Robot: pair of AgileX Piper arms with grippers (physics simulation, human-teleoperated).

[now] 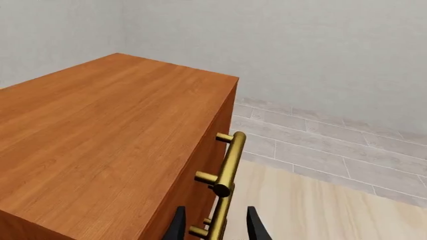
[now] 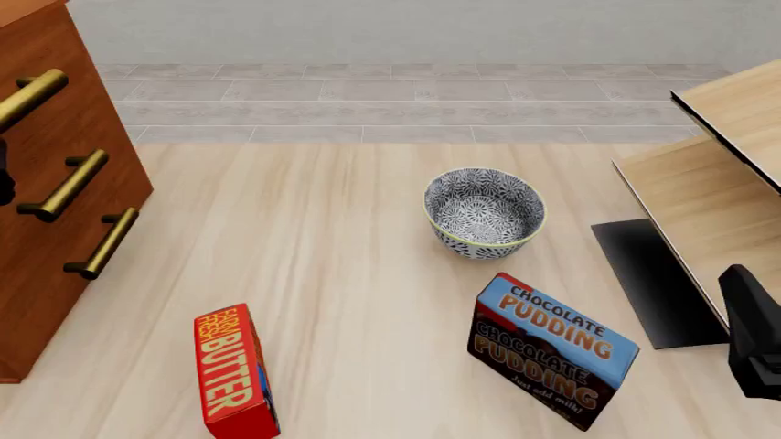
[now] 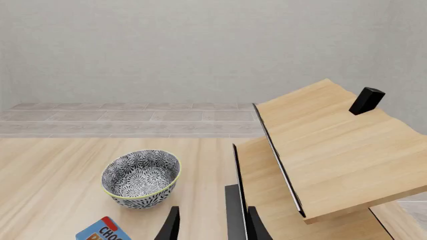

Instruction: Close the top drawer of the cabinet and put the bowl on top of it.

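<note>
Lying nearest on the bench (image 2: 354,274) are two boxes: one red butter box (image 2: 232,372) and one blue pudding box (image 2: 551,349). Beyond them stands one bowl (image 2: 485,212), upright, apart from both. At the left edge stands one cabinet (image 2: 49,183) with three brass handles; the top drawer (image 2: 35,96) looks flush with the rest, and the cabinet's top is bare. At the right stands one pale shelf (image 2: 714,197) on a black base. The left jaws (image 1: 215,227) are parted, clear of the handles. The right jaws (image 3: 212,225) hang parted beside the shelf, holding nothing.
</note>
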